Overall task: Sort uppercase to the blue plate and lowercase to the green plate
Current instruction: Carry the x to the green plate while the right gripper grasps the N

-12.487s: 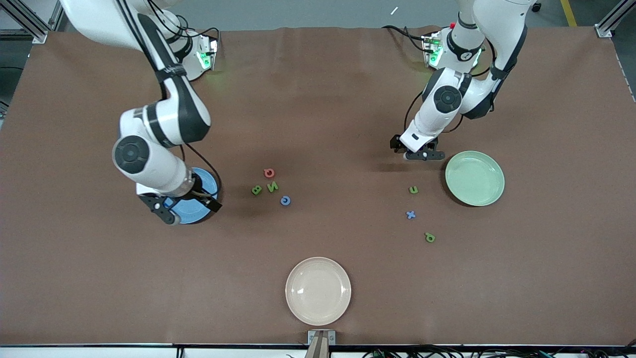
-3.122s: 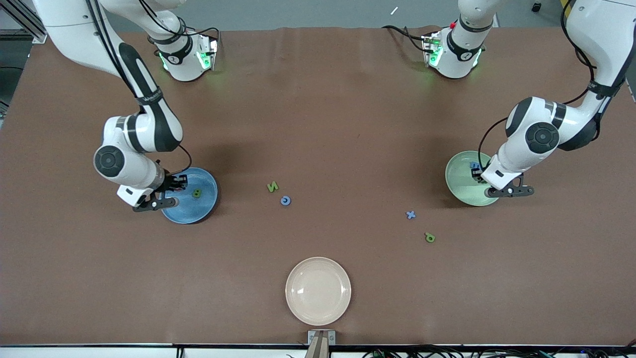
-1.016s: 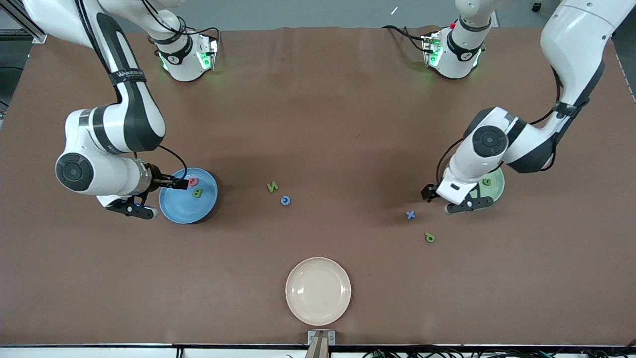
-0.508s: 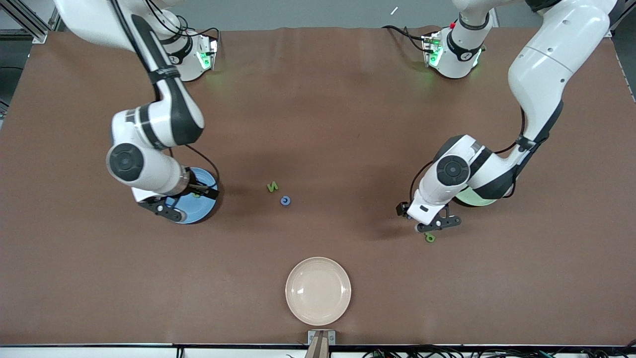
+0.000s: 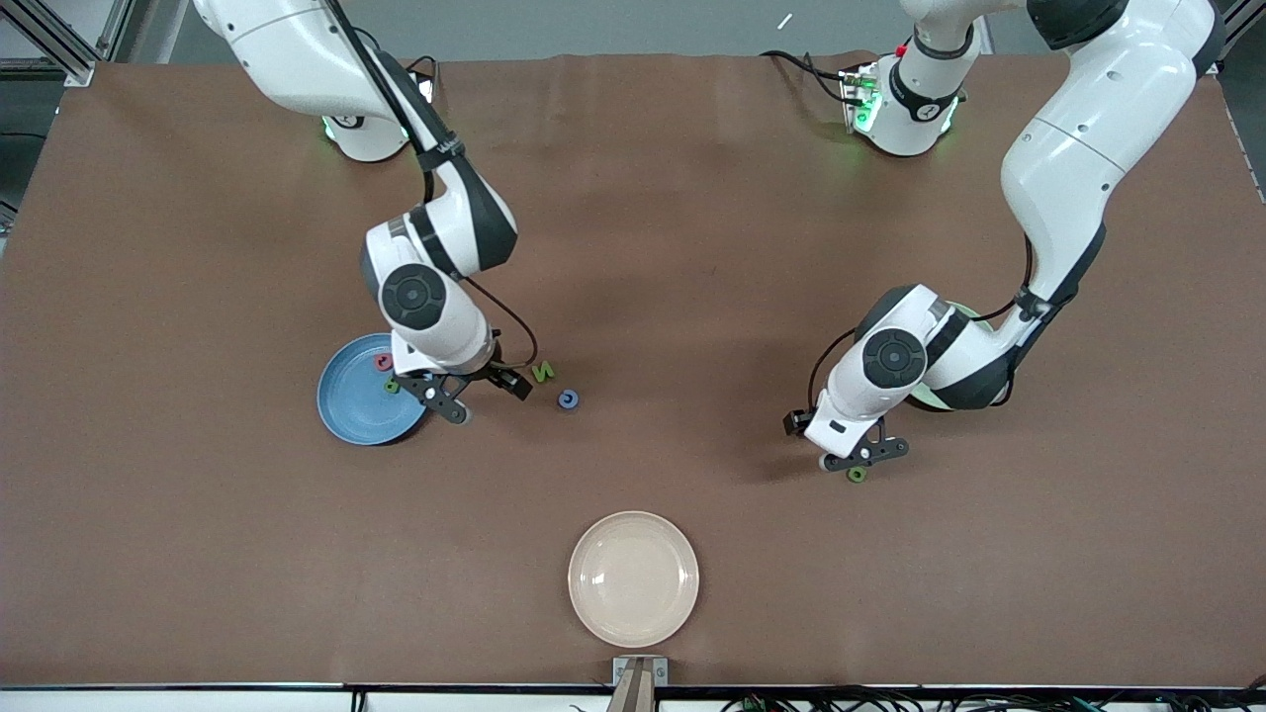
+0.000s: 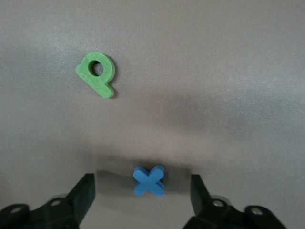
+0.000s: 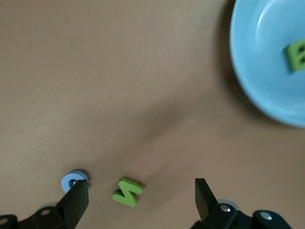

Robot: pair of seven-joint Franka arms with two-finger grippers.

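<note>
**Both claws low over loose letters, nothing gripped**

Blue x (image 6: 149,180) lies flat on the table (image 5: 692,247), between the fingers of the left gripper (image 6: 143,191). Fingers (image 6: 85,193) stand apart w/ clear gaps each side of the x, not touching it. In front view the x is hidden under the left gripper (image 5: 849,447) & wrist. Green p (image 6: 96,73) lies on the table just beside, a bit nearer the front camera; in front view only part of it (image 5: 857,474) shows past the claw.

Green N (image 7: 127,192) lies on the table between the spread fingers of the right gripper (image 7: 142,198), closer to one finger (image 7: 76,200); claw wide open, holding nothing. Blue C (image 7: 74,181) sits just beside that same finger, partly covered. Front view: N (image 5: 542,372) & C (image 5: 568,399) lie near each other, C nearer the camera; right gripper (image 5: 477,394) is over the table between blue plate (image 5: 351,420) & N.

Blue plate holds red Q (image 5: 383,363) & green B (image 7: 296,55); B in front view (image 5: 393,386) half hidden by the arm. Plate cut off at edge of right wrist view.

Green plate (image 5: 961,312) toward the left arm's end, mostly hidden under the left arm; only slivers of rim show, contents can't be made out.

Cream plate (image 5: 633,578) sits nearest the front camera, well apart from all letters.
</note>
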